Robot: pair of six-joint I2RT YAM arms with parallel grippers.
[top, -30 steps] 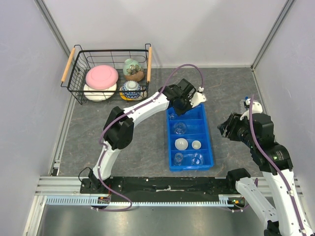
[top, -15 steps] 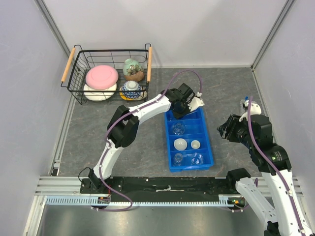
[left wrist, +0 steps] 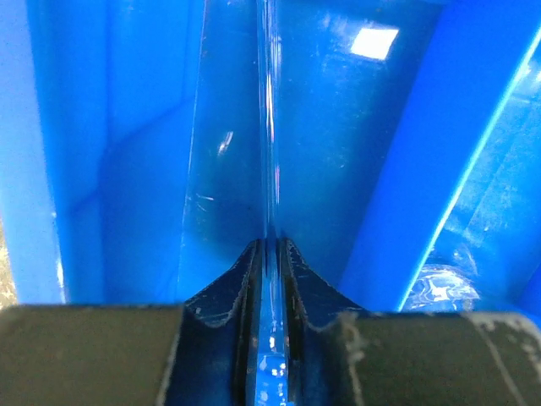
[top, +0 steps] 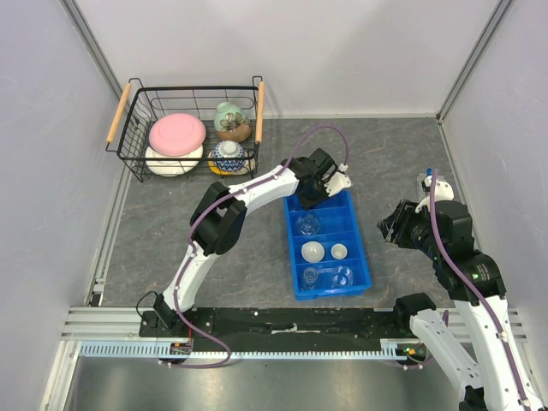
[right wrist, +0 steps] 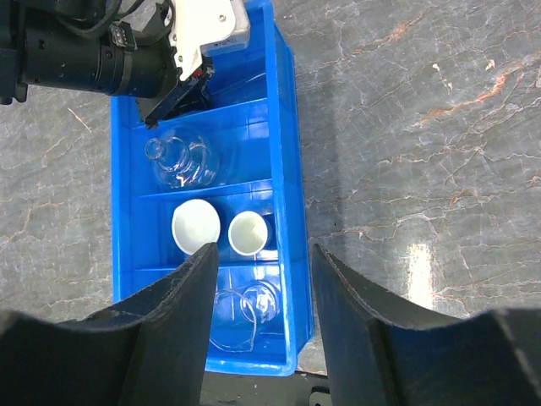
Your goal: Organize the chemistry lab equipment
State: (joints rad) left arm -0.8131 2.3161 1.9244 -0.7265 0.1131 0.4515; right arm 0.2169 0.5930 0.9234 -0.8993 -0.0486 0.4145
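Bench (top: 394,154): grey marbled top, pale walls (top: 282,51) on three sides.
Blue tray (top: 334,293): mid-bench, four compartments.
Wire basket (top: 193,88): well off the tray's far-left corner, crockery inside.
Left arm: stretched over to the tray's farthest compartment, left gripper (left wrist: 269,245) dipped into it.
Left jaws: nearly closed, pinching a clear tube (left wrist: 269,127).
Right arm: folded just right of the tray, right gripper (right wrist: 260,254) aimed down at it.
Right jaws: wide apart, empty.
Glassware: flask (top: 308,224) in the tray's second compartment, two white dishes (top: 314,251) in the third, more flasks (top: 342,276) in the nearest.
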